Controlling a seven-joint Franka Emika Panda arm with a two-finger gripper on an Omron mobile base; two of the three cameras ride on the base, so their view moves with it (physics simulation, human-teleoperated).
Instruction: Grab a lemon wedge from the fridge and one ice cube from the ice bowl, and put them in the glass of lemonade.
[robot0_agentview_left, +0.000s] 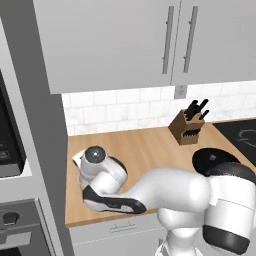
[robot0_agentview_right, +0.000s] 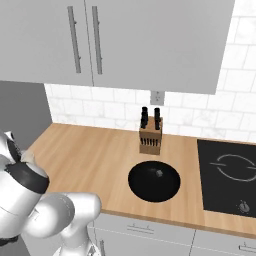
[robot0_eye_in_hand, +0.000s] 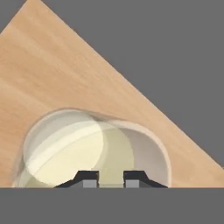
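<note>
The gripper (robot0_eye_in_hand: 111, 177) hangs directly over the glass of lemonade (robot0_eye_in_hand: 94, 151), pointing down into its open mouth; the two finger tips (robot0_eye_in_hand: 89, 177) stand apart, with a pale yellowish sliver between them that cannot be told apart from the liquid beneath, so whether a lemon wedge or an ice cube is held is uncertain. The tumbler stands upright, its long axis at a slant to the hand, its rim ringing the tips on both sides. It rests on the wooden counter (robot0_eye_in_hand: 65, 78) near that counter's edge, beyond which a plain grey surface (robot0_eye_in_hand: 175, 52) begins. Judged from this, a drop needs only a release straight down; sideways travel risks knocking the rim, while upward withdrawal looks unobstructed.
</note>
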